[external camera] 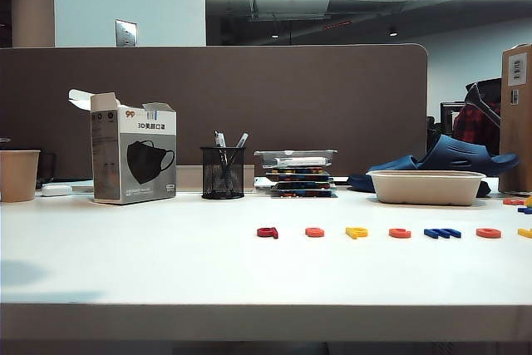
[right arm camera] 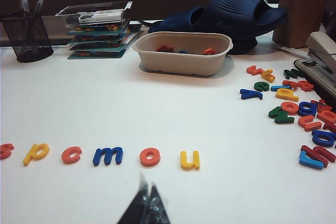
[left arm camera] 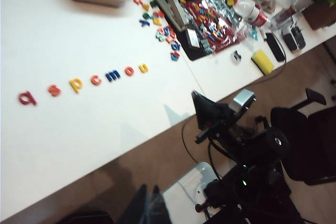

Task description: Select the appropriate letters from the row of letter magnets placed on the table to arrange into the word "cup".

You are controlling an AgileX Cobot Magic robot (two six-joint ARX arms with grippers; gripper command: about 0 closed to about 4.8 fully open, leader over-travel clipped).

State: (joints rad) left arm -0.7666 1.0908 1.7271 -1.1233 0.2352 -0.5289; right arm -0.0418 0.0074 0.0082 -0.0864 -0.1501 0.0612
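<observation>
The row of letter magnets lies on the white table (external camera: 150, 263). The orange c (right arm camera: 71, 155) sits between the yellow p (right arm camera: 35, 153) and a blue m (right arm camera: 107, 156). The yellow u (right arm camera: 189, 159) ends the row, past an orange o (right arm camera: 150, 157). The exterior view shows the p (external camera: 357, 232), c (external camera: 400, 233) and u (external camera: 525, 233) at right. My right gripper (right arm camera: 147, 198) is shut and empty, hovering on the near side of the o. My left gripper (left arm camera: 149, 203) is shut and empty, off the table's front edge over the floor, far from the c (left arm camera: 96, 80). Neither gripper appears in the exterior view.
A beige tray (right arm camera: 181, 53) holding a few letters stands behind the row, and loose letters (right arm camera: 294, 108) lie scattered beside it. A mesh pen holder (external camera: 222, 172), a mask box (external camera: 133, 155), a paper cup (external camera: 18, 175), stacked letter sheets (external camera: 299, 174) and blue slippers (external camera: 449, 160) line the back.
</observation>
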